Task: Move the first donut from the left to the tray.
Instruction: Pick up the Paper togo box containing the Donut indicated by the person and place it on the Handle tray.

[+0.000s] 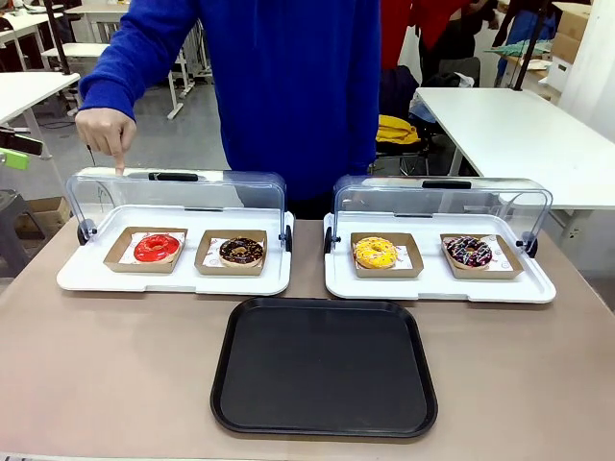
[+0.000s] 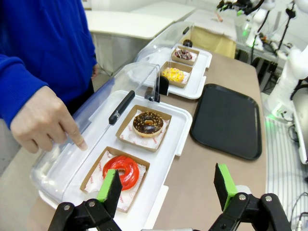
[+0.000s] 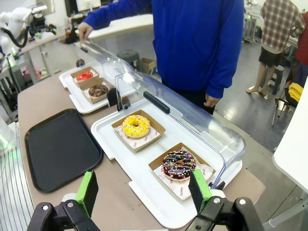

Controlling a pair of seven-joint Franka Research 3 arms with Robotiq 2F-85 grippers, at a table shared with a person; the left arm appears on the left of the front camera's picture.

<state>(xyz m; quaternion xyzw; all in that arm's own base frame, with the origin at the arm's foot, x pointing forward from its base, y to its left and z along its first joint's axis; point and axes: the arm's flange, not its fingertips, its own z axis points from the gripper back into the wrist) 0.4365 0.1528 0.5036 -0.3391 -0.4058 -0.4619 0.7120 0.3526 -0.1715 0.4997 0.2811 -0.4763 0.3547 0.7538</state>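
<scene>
The red-glazed donut [image 1: 157, 247] sits in its cardboard box [image 1: 116, 255] on the left white tray [image 1: 173, 281], a person's hand [image 1: 108, 130] pointing above it, the black tray [image 1: 324, 370] bare, the left gripper [image 2: 167, 188] and right gripper [image 3: 144, 190] both open and empty, the move apparently not yet begun.

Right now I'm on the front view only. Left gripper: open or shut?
Observer: Open. In the left wrist view, the left gripper has its jaws wide apart and holds nothing.
Operator: Lined up on the red donut?
Observer: Not centred. The red donut lies ahead of it, off to one side, close to one green pad in the picture.
Operator: And the right gripper?
Observer: The right gripper is also open and holds nothing. The sprinkled donut is ahead of it.
</scene>
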